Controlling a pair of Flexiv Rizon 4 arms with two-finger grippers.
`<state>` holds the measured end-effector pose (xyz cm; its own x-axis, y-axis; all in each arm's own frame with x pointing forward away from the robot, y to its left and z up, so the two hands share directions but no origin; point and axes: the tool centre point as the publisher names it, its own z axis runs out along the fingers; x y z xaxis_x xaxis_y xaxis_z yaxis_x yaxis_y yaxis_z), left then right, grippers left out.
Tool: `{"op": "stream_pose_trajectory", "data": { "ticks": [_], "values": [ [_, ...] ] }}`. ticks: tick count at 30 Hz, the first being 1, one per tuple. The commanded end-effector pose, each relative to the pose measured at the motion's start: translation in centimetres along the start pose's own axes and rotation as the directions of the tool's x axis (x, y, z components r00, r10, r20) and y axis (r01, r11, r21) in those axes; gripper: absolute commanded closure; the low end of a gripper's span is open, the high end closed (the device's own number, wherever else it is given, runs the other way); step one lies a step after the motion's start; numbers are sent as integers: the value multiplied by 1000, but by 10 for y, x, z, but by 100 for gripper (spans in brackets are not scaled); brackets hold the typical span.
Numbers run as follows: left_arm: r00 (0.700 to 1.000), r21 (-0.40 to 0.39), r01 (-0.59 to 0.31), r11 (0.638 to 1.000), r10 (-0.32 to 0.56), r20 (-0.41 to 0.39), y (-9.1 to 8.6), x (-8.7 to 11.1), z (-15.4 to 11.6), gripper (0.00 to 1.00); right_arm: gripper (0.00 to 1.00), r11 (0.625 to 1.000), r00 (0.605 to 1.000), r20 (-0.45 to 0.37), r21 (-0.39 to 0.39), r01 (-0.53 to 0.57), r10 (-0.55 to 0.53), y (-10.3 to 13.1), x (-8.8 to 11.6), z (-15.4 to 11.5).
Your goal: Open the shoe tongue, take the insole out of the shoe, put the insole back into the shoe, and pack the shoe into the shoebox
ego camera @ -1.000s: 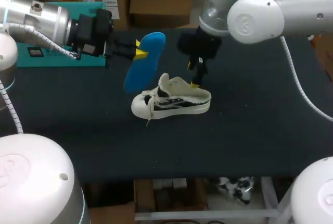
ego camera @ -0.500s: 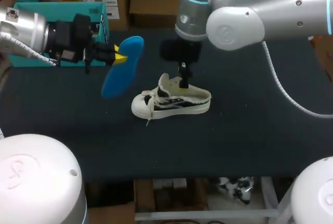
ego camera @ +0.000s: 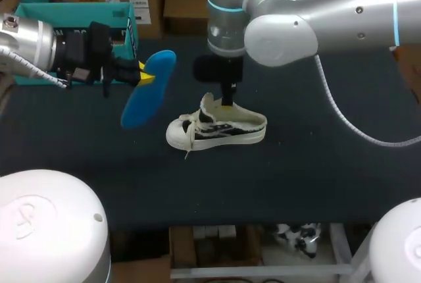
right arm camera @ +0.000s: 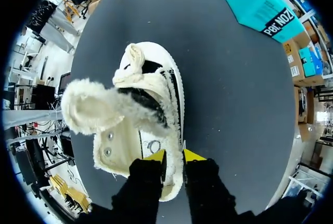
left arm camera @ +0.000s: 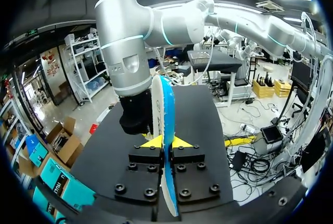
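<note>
Left gripper point(left arm camera: 166, 141) clamps blue insole point(left arm camera: 165, 104) edge-on, aloft, left of shoe point(ego camera: 217, 129). Right gripper point(right arm camera: 173, 156) pinches shoe's fleecy side wall; shoe upright mid-table point(ego camera: 316, 171). Right arm directly ahead of insole. Teal shoebox point(ego camera: 66, 16) far left.

Dark lettering point(right arm camera: 277, 20) on teal shoebox point(right arm camera: 250, 0) side, printed tag point(right arm camera: 151, 146) inside shoe point(right arm camera: 156, 86), wording unclear

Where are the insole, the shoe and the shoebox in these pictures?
insole point(ego camera: 146, 92), head view, middle of its blue face.
shoe point(ego camera: 223, 131), head view, its patterned side.
shoebox point(ego camera: 72, 14), head view, its teal wall.
</note>
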<state>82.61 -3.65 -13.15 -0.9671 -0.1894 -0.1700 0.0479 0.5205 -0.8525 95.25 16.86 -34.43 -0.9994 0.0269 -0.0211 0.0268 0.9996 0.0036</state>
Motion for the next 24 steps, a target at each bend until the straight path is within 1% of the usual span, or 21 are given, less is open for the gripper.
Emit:
{"op": "stream_pose_trajectory", "data": {
  "ticks": [1,7,12,15,19,20,24],
  "values": [
    [1000,1,2,1000,-2,3,2,0,0,100,100,1000,1000,5,9,-6,6,3,0,1],
    [1000,6,-7,1000,7,-13,2,0,0,100,100,1000,999,19,9,-28,28,2,3,-2],
    [999,11,-22,1000,22,-26,0,-1,-1,100,100,997,999,19,52,-50,49,2,4,-3],
    [999,15,-29,999,30,-36,-2,-2,-1,100,100,996,997,13,52,-79,78,-1,6,-3],
    [997,32,-49,998,51,-61,-7,-2,0,100,100,988,989,6,34,-151,151,-5,9,-9],
    [997,33,-50,998,52,-63,-8,-2,0,100,100,983,984,-7,27,-180,180,-7,10,-11],
    [991,67,-72,995,79,-108,-16,-4,3,100,100,953,953,-28,2,-302,302,-14,14,-21]
  ]
}}
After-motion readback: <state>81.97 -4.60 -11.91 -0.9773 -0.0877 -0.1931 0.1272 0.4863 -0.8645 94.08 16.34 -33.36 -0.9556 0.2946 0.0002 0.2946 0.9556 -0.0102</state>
